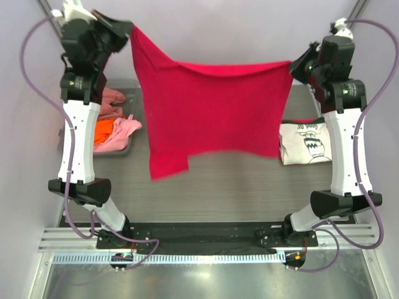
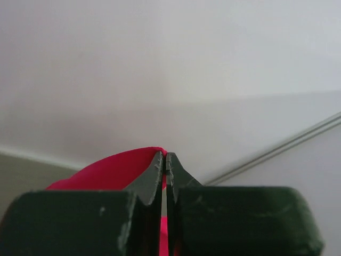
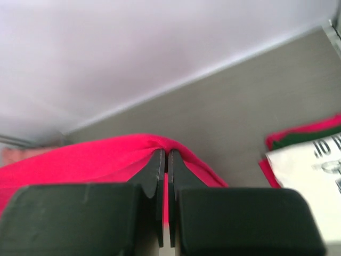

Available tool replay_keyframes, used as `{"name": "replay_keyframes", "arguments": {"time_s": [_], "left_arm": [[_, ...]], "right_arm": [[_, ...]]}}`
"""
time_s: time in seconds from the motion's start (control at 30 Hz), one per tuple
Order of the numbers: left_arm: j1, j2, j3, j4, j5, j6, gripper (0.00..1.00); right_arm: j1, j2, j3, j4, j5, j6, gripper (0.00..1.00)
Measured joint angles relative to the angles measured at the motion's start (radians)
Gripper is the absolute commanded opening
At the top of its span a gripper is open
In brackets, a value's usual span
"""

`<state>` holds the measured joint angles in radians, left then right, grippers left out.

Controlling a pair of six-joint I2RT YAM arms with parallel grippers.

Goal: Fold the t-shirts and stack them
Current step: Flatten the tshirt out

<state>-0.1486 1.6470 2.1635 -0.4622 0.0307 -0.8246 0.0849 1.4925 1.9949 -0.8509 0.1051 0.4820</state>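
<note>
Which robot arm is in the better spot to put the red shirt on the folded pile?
Probably the right. The folded pile, cream shirt on top, lies beside the right arm; the bin is by the left. The right claw and left claw both pinch the red shirt.

The left arm [image 1: 78, 134] and right arm [image 1: 346, 149] wear white shells, black joints and looping purple cables [image 1: 22, 62].

The grey wood-grain table [image 1: 237, 187] carries a clear grey bin [image 1: 118, 152] of loose shirts [image 1: 121, 129] at its left, and at its right a folded stack topped by a cream printed t-shirt [image 1: 304, 143].
</note>
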Motion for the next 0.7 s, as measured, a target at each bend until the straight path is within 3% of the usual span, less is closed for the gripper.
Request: {"name": "replay_keyframes", "arguments": {"time_s": [0.1,0.27,0.43,0.7], "left_arm": [[0.041,0.072,0.223,0.019,0.009,-0.007,0.0],[0.079,0.061,0.203,0.163,0.018,-0.033,0.0],[0.079,0.045,-0.082,0.291,0.034,-0.04,0.0],[0.079,-0.045,-0.783,0.401,0.041,-0.117,0.0]], "right_arm": [[-0.026,0.053,0.142,0.021,-0.032,0.021,0.01],[-0.063,0.099,0.201,0.08,-0.109,0.051,0.01],[-0.069,0.121,0.02,0.162,-0.174,0.071,0.01],[-0.126,0.077,-0.565,0.343,-0.247,0.088,0.01]]}}
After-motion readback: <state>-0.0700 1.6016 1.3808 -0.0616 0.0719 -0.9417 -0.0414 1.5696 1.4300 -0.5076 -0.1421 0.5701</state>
